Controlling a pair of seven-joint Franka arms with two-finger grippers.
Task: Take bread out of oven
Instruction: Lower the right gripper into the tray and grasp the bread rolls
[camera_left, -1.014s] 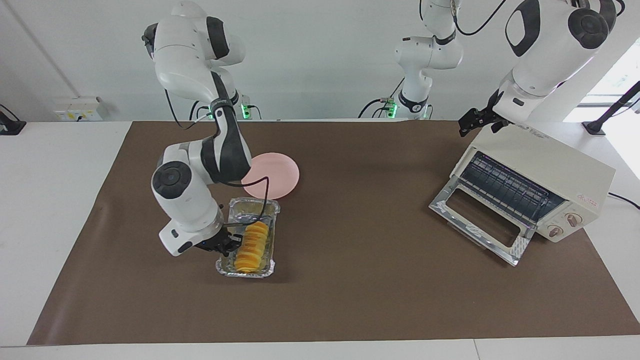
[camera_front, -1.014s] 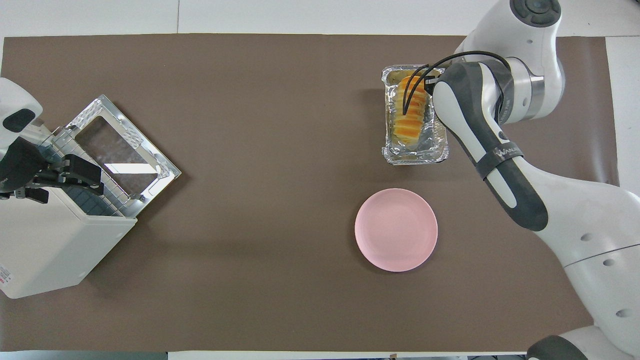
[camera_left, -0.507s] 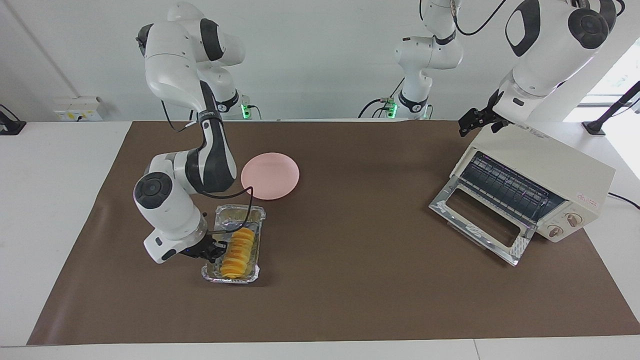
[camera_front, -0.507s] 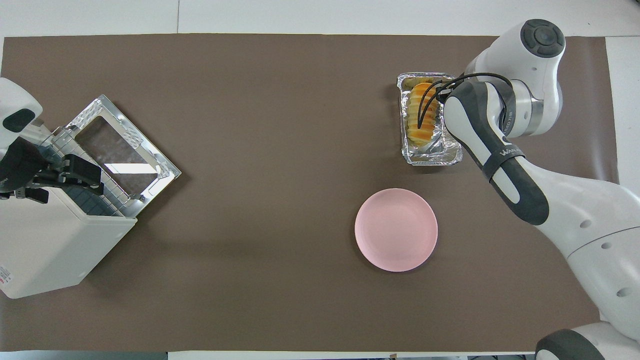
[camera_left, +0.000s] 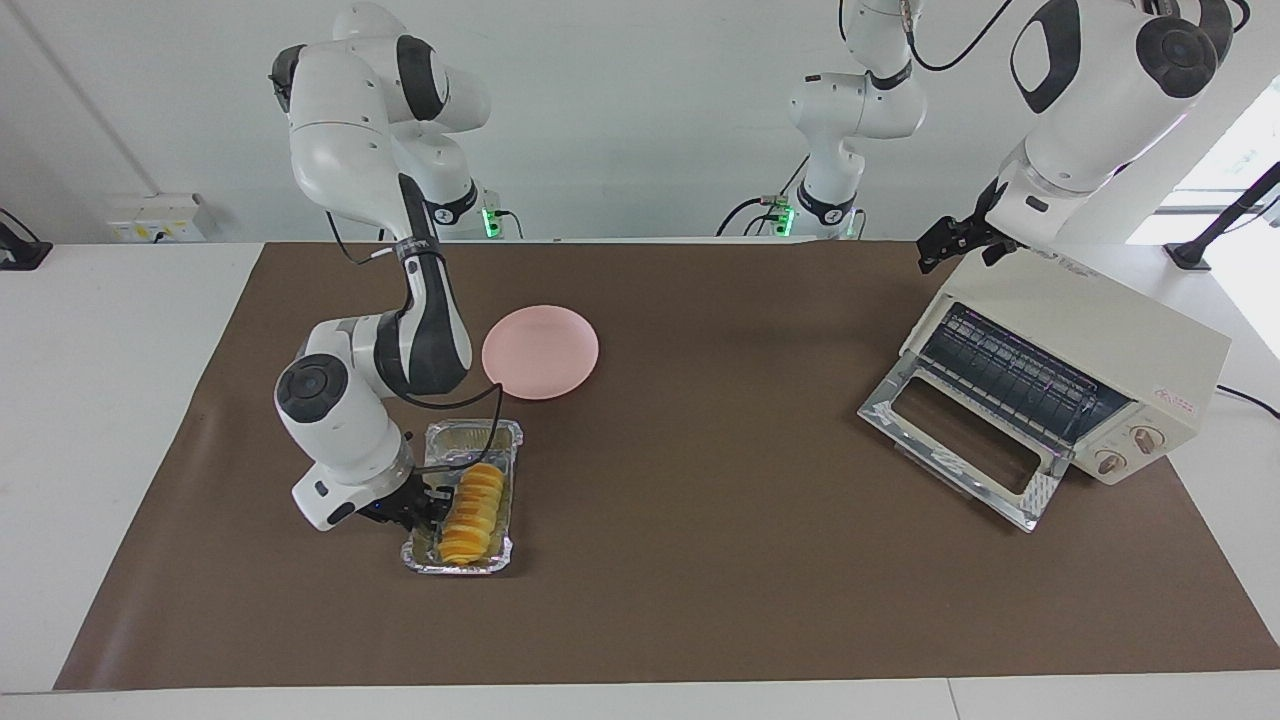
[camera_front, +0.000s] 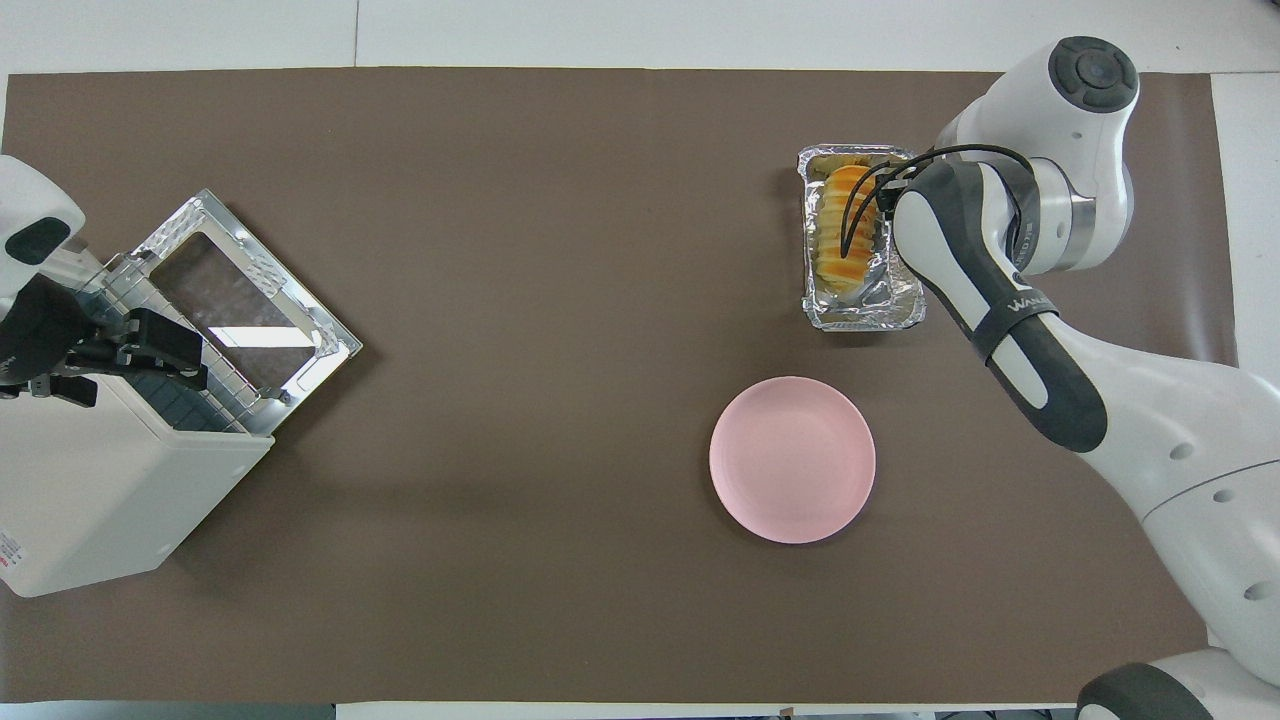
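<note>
The golden ridged bread (camera_left: 473, 512) lies in a silver foil tray (camera_left: 470, 435) on the brown mat, farther from the robots than the pink plate (camera_left: 541, 351). My right gripper (camera_left: 425, 505) is low at the tray's long rim, opening, on the side toward the right arm's end of the table. In the overhead view the bread (camera_front: 845, 228) and tray (camera_front: 865, 310) show beside the right arm, which hides the gripper. The cream oven (camera_left: 1100, 330) stands at the left arm's end, its glass door (camera_left: 950, 430) dropped open and its rack bare. My left gripper (camera_left: 940, 245) hovers over the oven's top edge.
The pink plate (camera_front: 792, 459) is bare and lies nearer to the robots than the tray. The oven (camera_front: 100, 500) and its open door (camera_front: 240, 310) fill the left arm's end. A third arm stands at the back wall.
My right gripper has dragged the foil tray with the bread toward the right arm's end of the table and is now opening, still moving. The left arm has not moved.
</note>
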